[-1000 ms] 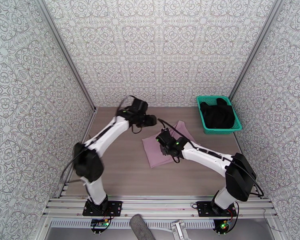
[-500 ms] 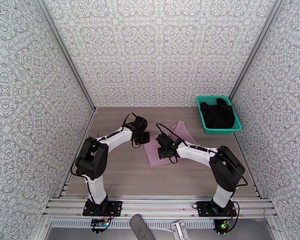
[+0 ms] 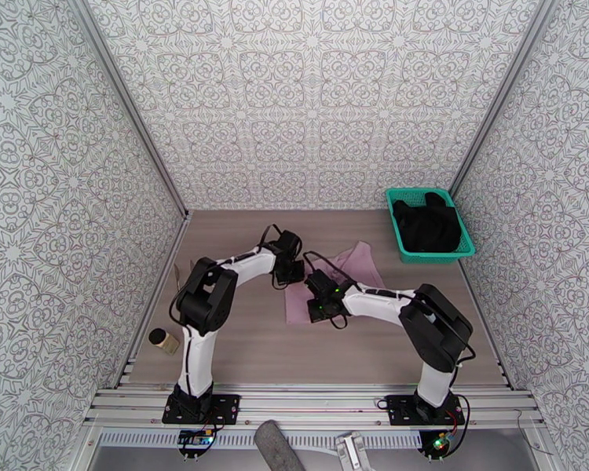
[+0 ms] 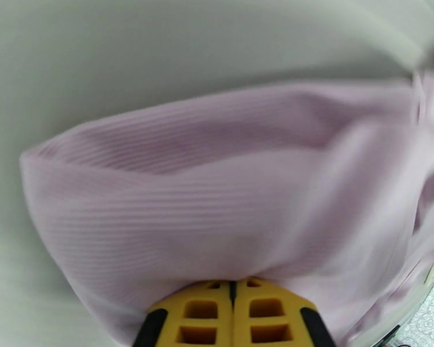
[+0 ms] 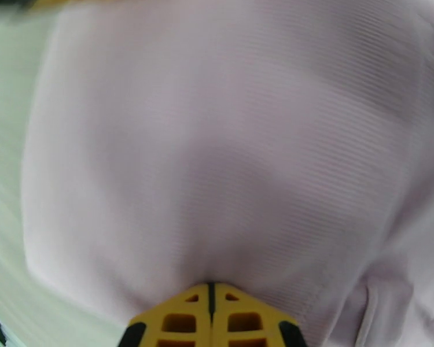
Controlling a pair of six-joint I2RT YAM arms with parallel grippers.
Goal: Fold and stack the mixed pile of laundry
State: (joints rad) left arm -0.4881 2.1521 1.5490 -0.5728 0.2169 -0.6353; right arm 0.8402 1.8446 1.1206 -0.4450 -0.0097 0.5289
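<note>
Shirt [image 3: 351, 265] edge pinched by left hand [image 4: 233, 283], right hand [image 5: 211, 285]; bare table [image 3: 239, 347] leftward

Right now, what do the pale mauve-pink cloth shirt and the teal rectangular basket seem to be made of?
The mauve-pink shirt looks like soft knit fabric, matte: fine parallel ribs cross it and it drapes in loose folds. The teal basket is probably rigid moulded plastic: even bright colour, a straight rim, a box shape that holds.

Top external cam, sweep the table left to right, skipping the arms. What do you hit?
small tan cylinder → mauve-pink shirt → teal basket holding the black garment
</note>
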